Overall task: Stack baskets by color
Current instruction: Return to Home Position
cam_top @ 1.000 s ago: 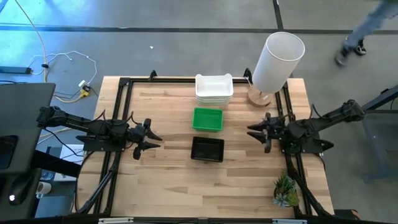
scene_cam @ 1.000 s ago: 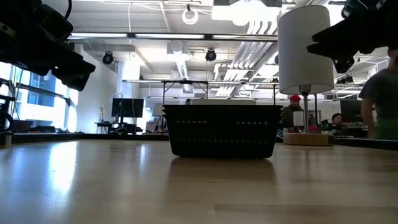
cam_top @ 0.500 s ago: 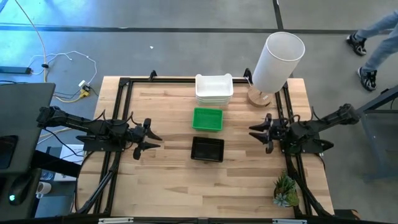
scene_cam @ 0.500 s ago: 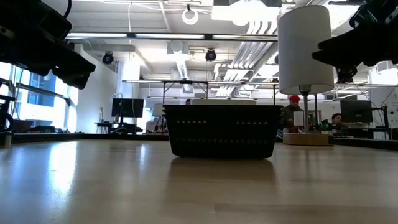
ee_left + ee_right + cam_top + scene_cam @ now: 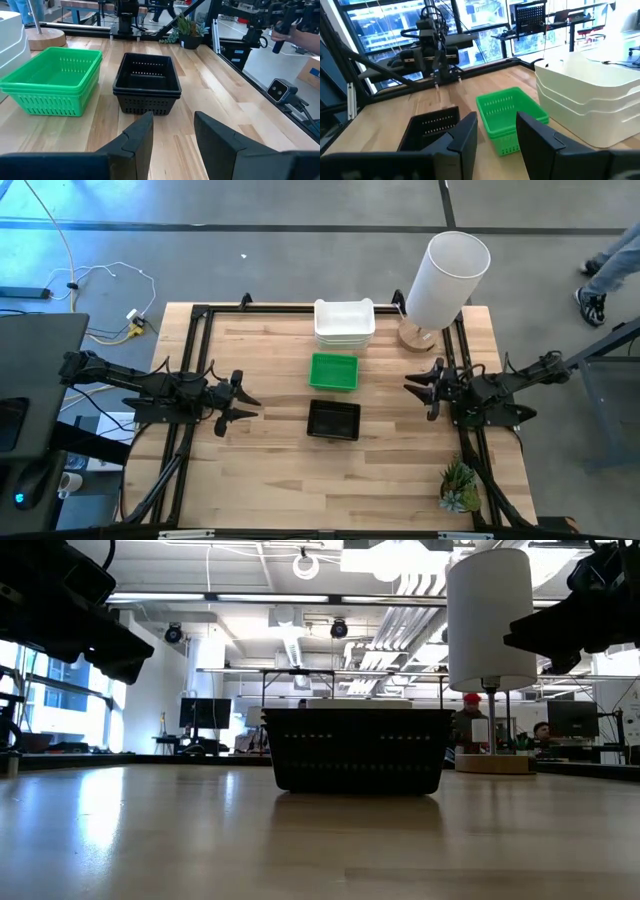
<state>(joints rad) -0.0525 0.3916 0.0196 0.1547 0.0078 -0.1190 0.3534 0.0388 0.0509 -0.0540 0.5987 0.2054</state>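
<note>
Three stacks of baskets stand in a row down the table's middle, each resting on its bottom: white (image 5: 344, 323) at the far side, green (image 5: 333, 372) in the middle, black (image 5: 333, 420) nearest. The white stack (image 5: 590, 95) and green stack (image 5: 511, 116) show nested layers, as does the black stack (image 5: 146, 82). My left gripper (image 5: 245, 402) hovers open at the table's left side, pointing at the baskets, clear of them. My right gripper (image 5: 412, 390) hovers open at the right side, also clear.
A tall white cylinder (image 5: 445, 278) on a round wooden base stands at the far right corner. A small potted plant (image 5: 459, 486) sits at the near right corner. A black frame (image 5: 200, 315) borders the table. Bare wood lies between the baskets and each gripper.
My right gripper has drawn back toward the table's right edge, away from the baskets, and sunk a little. The baskets and my left gripper have kept still.
</note>
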